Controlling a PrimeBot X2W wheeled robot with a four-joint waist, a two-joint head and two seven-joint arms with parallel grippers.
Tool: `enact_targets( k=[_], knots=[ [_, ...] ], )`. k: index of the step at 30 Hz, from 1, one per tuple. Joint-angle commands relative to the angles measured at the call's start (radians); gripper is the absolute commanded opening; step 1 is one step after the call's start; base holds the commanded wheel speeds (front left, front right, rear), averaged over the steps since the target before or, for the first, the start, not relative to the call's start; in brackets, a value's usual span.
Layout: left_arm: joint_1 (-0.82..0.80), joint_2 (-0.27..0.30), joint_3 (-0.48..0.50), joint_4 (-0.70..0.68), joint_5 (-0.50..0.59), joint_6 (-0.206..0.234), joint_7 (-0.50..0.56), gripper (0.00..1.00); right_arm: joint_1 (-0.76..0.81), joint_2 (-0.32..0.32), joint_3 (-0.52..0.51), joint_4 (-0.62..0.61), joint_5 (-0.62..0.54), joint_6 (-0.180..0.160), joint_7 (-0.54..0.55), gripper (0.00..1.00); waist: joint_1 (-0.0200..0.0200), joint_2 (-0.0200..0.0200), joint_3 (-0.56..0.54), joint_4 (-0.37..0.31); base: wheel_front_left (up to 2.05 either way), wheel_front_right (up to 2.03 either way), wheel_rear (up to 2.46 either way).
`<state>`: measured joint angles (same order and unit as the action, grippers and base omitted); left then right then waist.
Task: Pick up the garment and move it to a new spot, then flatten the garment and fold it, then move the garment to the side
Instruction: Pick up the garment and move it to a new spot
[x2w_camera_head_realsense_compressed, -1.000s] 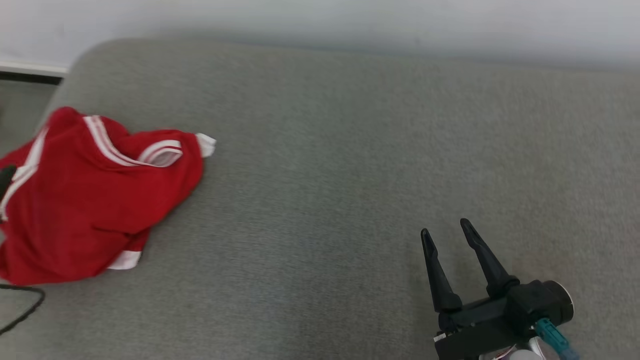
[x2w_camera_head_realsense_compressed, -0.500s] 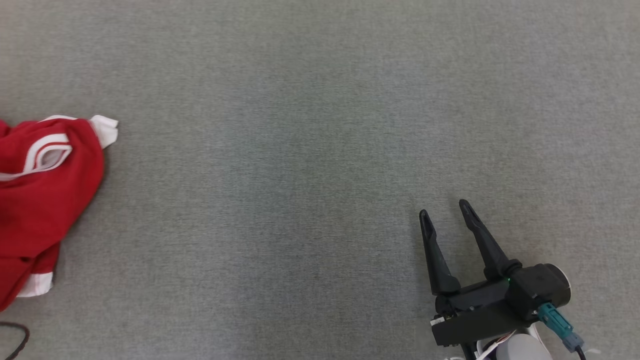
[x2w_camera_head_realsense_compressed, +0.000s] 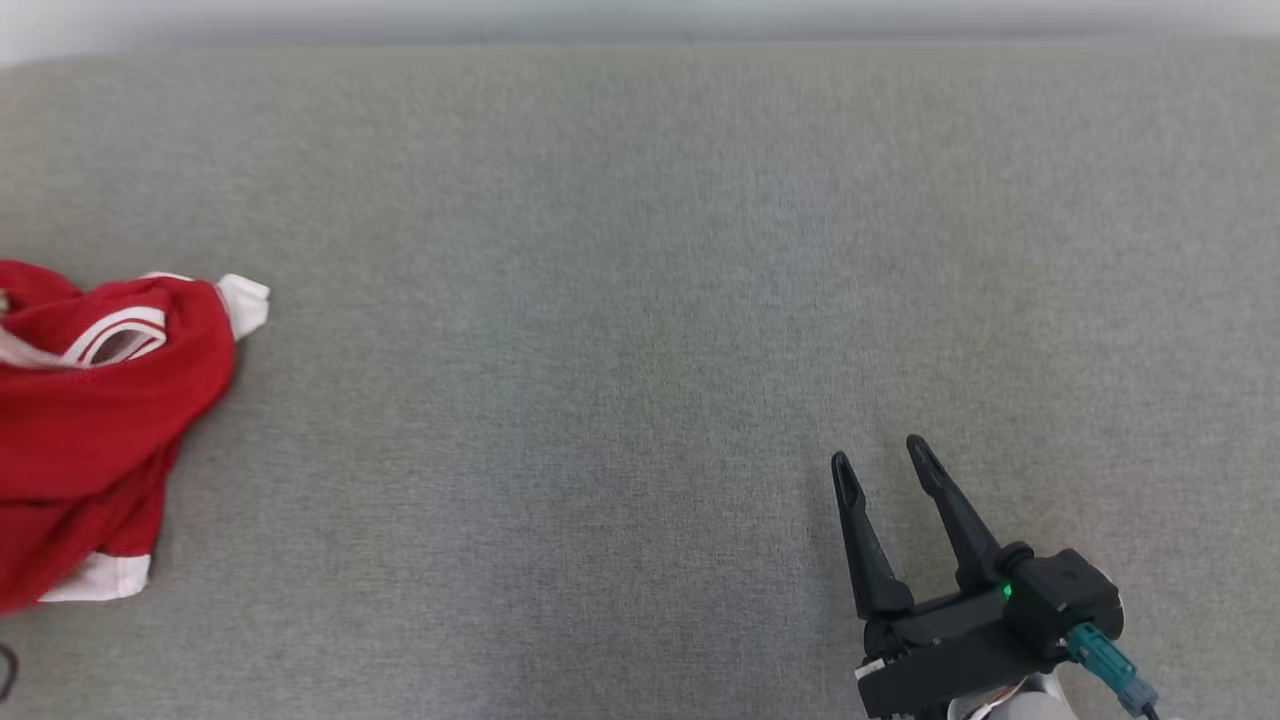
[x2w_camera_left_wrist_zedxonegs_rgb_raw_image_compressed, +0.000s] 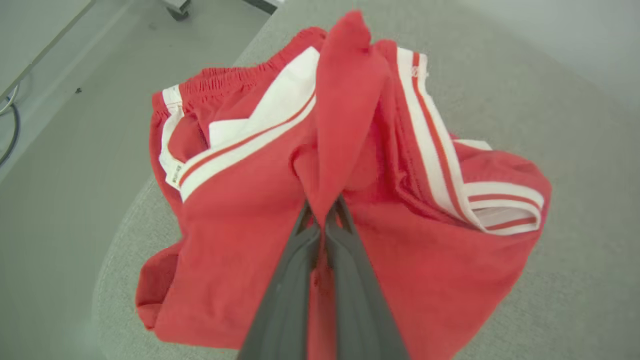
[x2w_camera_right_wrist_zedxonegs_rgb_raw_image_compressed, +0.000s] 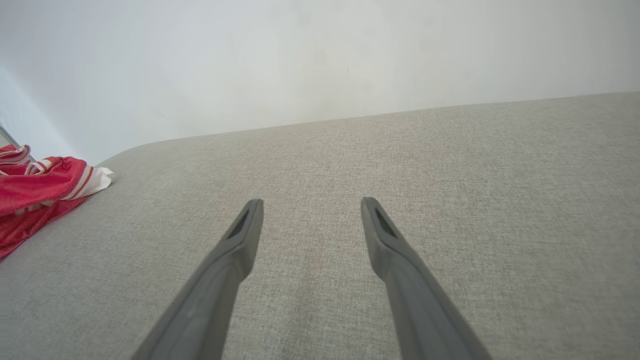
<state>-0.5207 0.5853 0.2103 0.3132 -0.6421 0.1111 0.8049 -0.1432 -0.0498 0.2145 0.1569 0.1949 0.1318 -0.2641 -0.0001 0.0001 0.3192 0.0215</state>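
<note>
The garment (x2w_camera_head_realsense_compressed: 90, 430) is a pair of red shorts with white stripes, crumpled at the left edge of the grey cushion in the head view. In the left wrist view my left gripper (x2w_camera_left_wrist_zedxonegs_rgb_raw_image_compressed: 324, 210) is shut on a raised fold of the garment (x2w_camera_left_wrist_zedxonegs_rgb_raw_image_compressed: 345, 125), which rises from between the fingertips while the rest spreads below near the cushion's rounded corner. My right gripper (x2w_camera_head_realsense_compressed: 880, 462) stands open over bare cushion at the lower right, far from the cloth. In the right wrist view its fingers (x2w_camera_right_wrist_zedxonegs_rgb_raw_image_compressed: 240, 240) are spread with nothing between them, and the garment (x2w_camera_right_wrist_zedxonegs_rgb_raw_image_compressed: 40, 195) lies at the far left.
The grey cushion (x2w_camera_head_realsense_compressed: 640, 300) stretches wide between the garment and my right gripper. A pale wall (x2w_camera_right_wrist_zedxonegs_rgb_raw_image_compressed: 320, 60) runs behind it. In the left wrist view, bare floor (x2w_camera_left_wrist_zedxonegs_rgb_raw_image_compressed: 60, 150) lies beyond the cushion's rounded corner, with a dark cable (x2w_camera_left_wrist_zedxonegs_rgb_raw_image_compressed: 12, 132) at the far left.
The head camera has swung right and tilted, so less of the garment is in view at the left. The garment's top now looks pulled up. The right gripper stays open in place.
</note>
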Motion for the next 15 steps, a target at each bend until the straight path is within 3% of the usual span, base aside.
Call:
enact_targets(
  k=[1, 5, 15],
  knots=[
    [-0.036, 0.001, 0.005, -0.023, -0.018, -0.013, -0.013, 0.0, 0.016, -0.001, 0.002, 0.007, 0.016, -0.002, 0.0, 1.0, 0.0001, -0.0001, -0.077, 0.022, 0.0, 0.0, 0.0],
    [-0.113, -0.008, -0.017, -0.076, -0.035, -0.04, -0.022, 0.0, 0.042, -0.001, -0.001, 0.018, 0.034, -0.002, -0.001, 1.0, 0.0001, -0.0001, -0.147, 0.034, 0.0, 0.0, 0.0],
    [-0.343, -0.155, -0.161, -0.178, -0.069, -0.085, -0.033, 0.0, 0.109, -0.001, -0.019, 0.029, 0.057, -0.002, -0.001, 1.0, 0.0001, -0.0001, -0.281, -0.01, 0.0, 0.0, 0.0]
  ],
)
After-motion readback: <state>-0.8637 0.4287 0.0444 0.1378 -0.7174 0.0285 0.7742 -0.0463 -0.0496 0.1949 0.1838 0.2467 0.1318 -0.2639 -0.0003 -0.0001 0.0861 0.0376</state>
